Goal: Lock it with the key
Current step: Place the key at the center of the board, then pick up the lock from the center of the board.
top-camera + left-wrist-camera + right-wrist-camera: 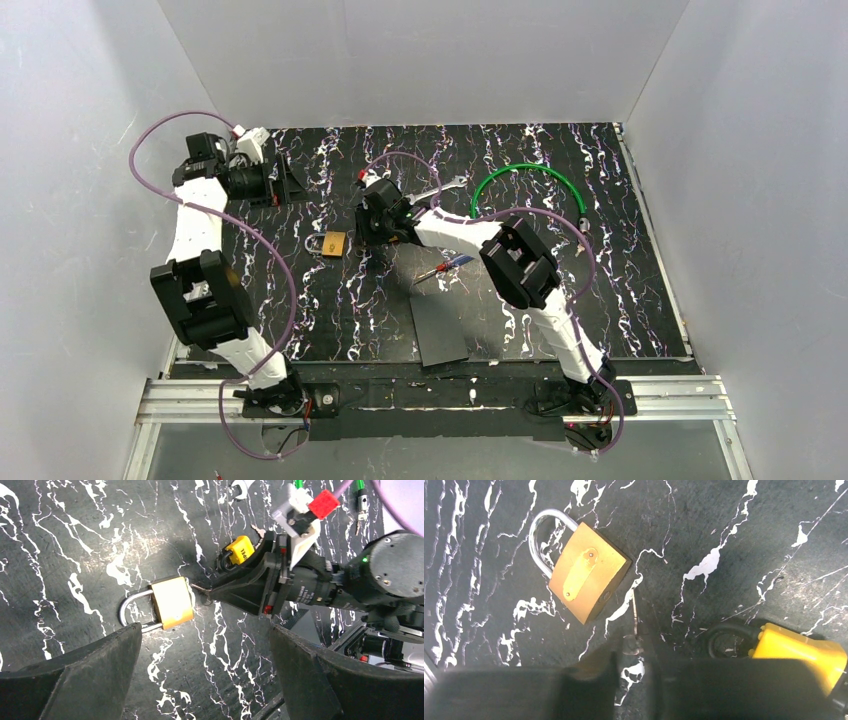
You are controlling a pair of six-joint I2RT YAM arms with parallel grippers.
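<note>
The square brass padlock (586, 577) lies flat on the marbled mat, with its silver shackle pointing away from my right gripper (631, 655). The key (635, 620) shows edge-on as a thin silvery blade. Its small head sits in the narrow gap between my right fingers, which stand slightly parted. The blade tip stops just short of the padlock's lower corner. A yellow-and-black piece (796, 650) on a black ring lies beside the right finger. In the left wrist view the padlock (172, 601) and the key blade (198, 587) lie ahead of my left gripper (205, 630), which is wide open and holds nothing.
A red-and-blue-handled screwdriver (447, 267) lies under the right forearm, with a dark grey sheet (440, 330) nearer the bases. A green cable loop (530, 180) and a silver wrench (440, 190) lie at the back. White walls enclose the mat.
</note>
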